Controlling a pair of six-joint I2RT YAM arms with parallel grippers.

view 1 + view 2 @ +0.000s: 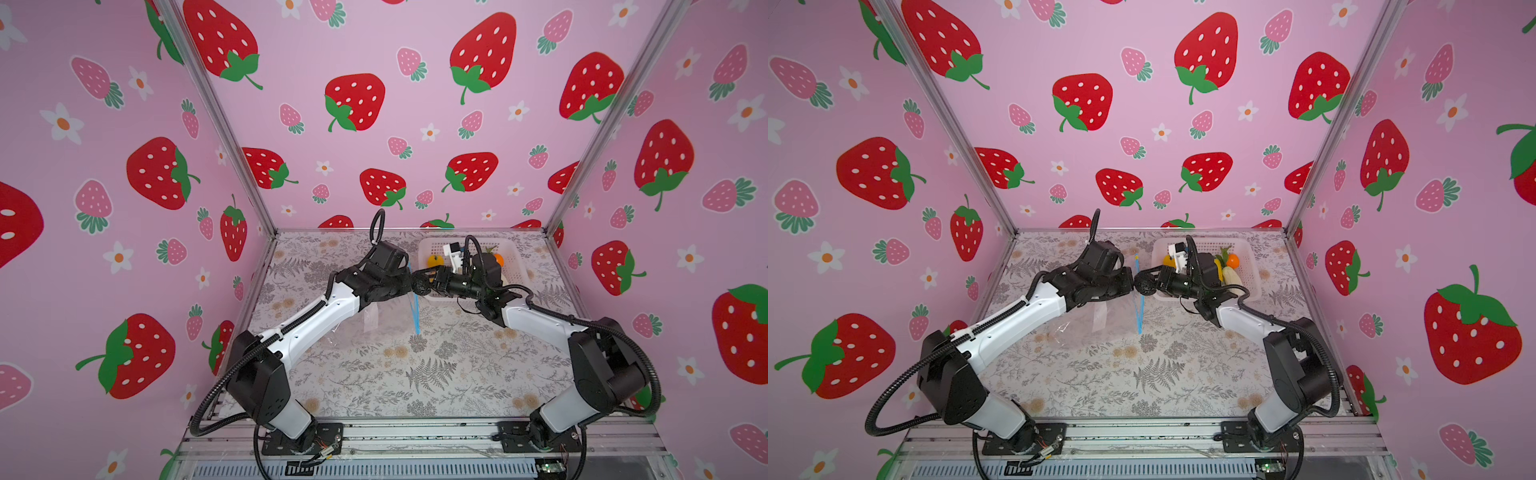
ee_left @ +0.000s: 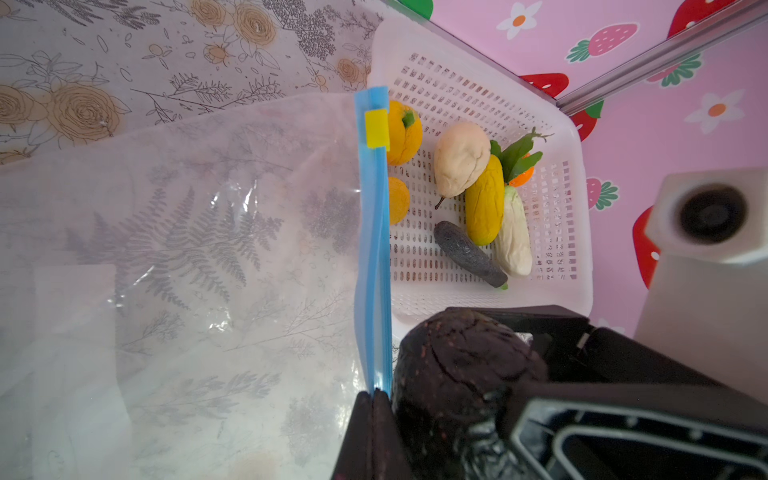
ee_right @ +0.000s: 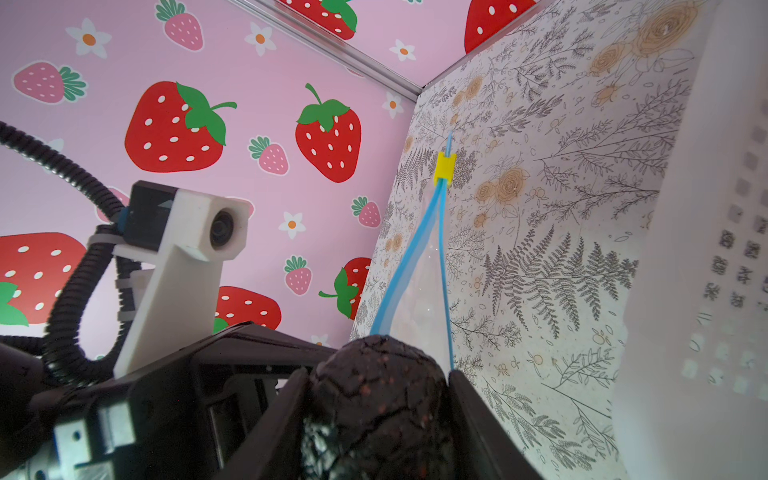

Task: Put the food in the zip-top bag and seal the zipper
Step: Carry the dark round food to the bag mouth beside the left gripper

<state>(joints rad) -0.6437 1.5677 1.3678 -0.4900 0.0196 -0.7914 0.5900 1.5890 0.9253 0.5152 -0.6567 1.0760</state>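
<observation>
- Floral-printed tabletop [image 1: 415, 374] lay bare nearest the arm bases, with no food on it in either top view
- Further in, the zip-top bag [image 2: 187, 249] lay flat and crinkled on the left half of the table, its mouth turned toward the basket; only the fern print showed through the film, so I judged the bag to be empty
- The left gripper [image 2: 374, 411] was clenched on one lip of the zipper [image 2: 374, 249] near the middle of its length
- It was lifting that lip so the two blue strips stood apart, as the right wrist view showed
- Just beside it, the right gripper [image 3: 378, 382] was grasping a dark round piece [image 2: 461, 365] between its jaws, and the piece sat right at the parted mouth but not yet inside
- Beyond the zipper, the white basket [image 2: 436, 45] held the rest of the food
- In it were two orange-yellow pieces [image 2: 401, 133] partly hidden behind the blue strip, a cream pear-shaped piece [image 2: 461, 158] and a long yellow piece [image 2: 484, 203]
- A pale white piece [image 2: 515, 232], a dark grey piece [image 2: 469, 259] and a green leafy bit [image 2: 519, 160] over something orange made up the rest
- Farthest back stood the pink strawberry-patterned walls
- As a judgement, the task was at an early stage: the first piece was on the point of going in, at least seven more waited in the basket, and the slider was parked at the far end with the zipper unsealed
</observation>
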